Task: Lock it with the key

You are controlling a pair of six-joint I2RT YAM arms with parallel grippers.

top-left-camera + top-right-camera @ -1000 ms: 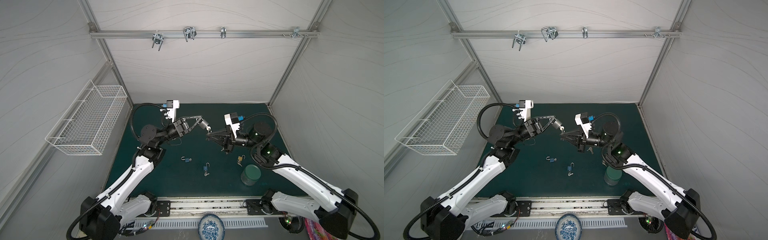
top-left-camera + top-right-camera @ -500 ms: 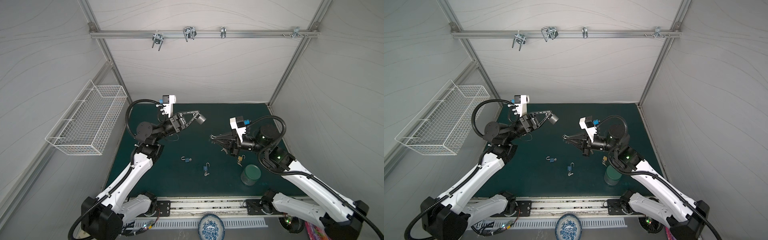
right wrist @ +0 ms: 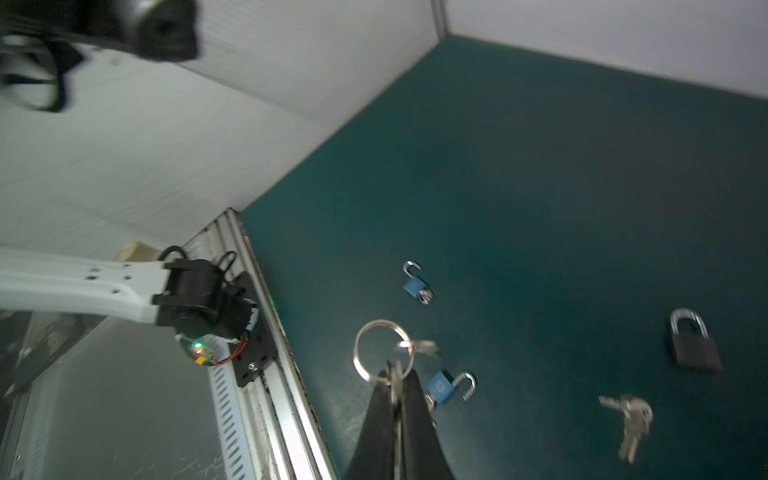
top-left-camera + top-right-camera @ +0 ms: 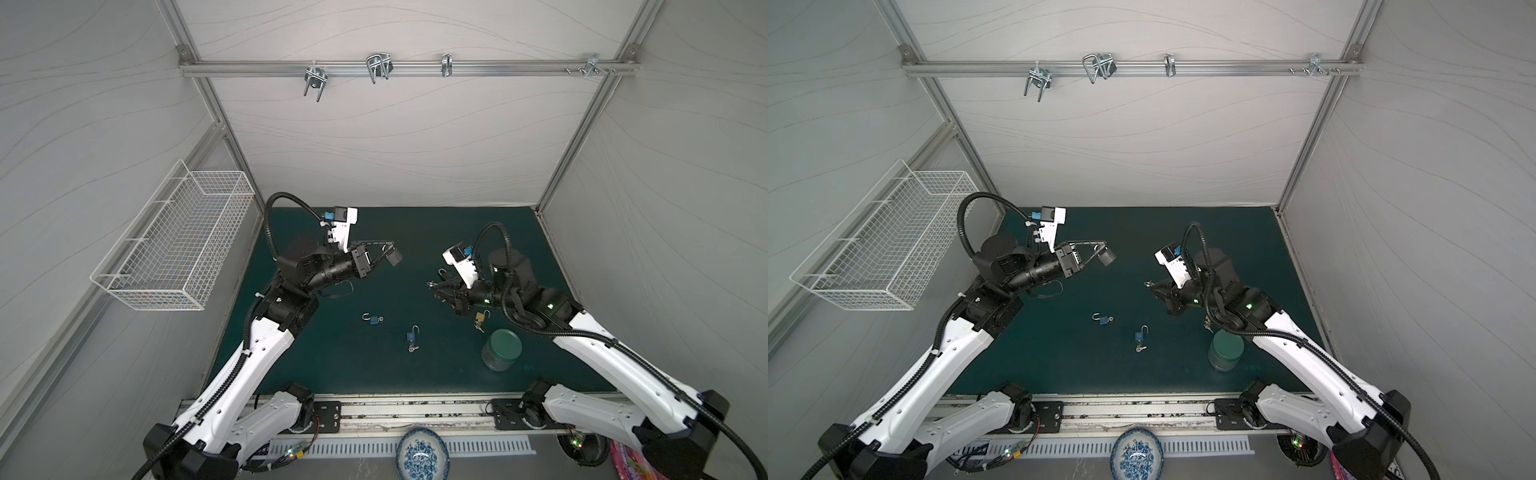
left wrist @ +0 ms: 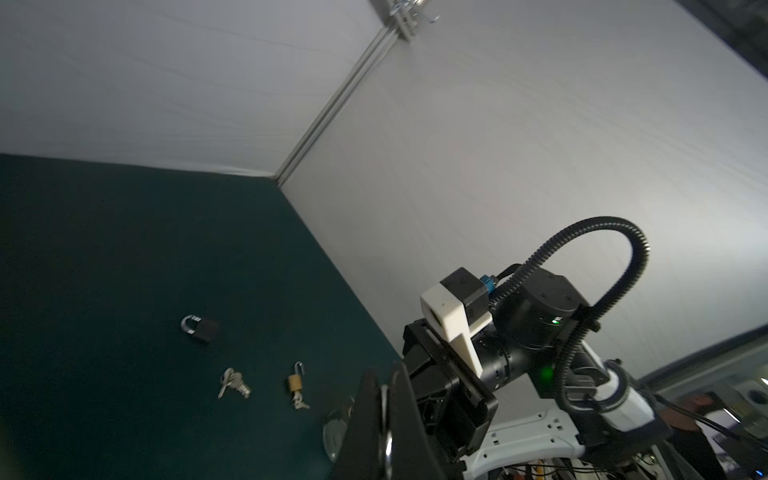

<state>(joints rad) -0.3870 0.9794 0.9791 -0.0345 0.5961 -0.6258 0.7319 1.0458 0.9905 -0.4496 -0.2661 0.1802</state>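
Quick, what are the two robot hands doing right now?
Left gripper: closed, holding a dark padlock.
Right gripper: closed, holding a key on its ring.

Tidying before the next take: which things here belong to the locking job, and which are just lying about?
Job: grey padlock in left fingers; ringed keys in right fingers.
Idle: blue padlocks, brass padlock, black padlock, loose keys, green jar, basket, bowl.

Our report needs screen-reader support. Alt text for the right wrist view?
The right tool pinches a silver key on a steel key ring above a dark green mat. Two open blue padlocks, a black padlock and a loose key bunch lie on it.
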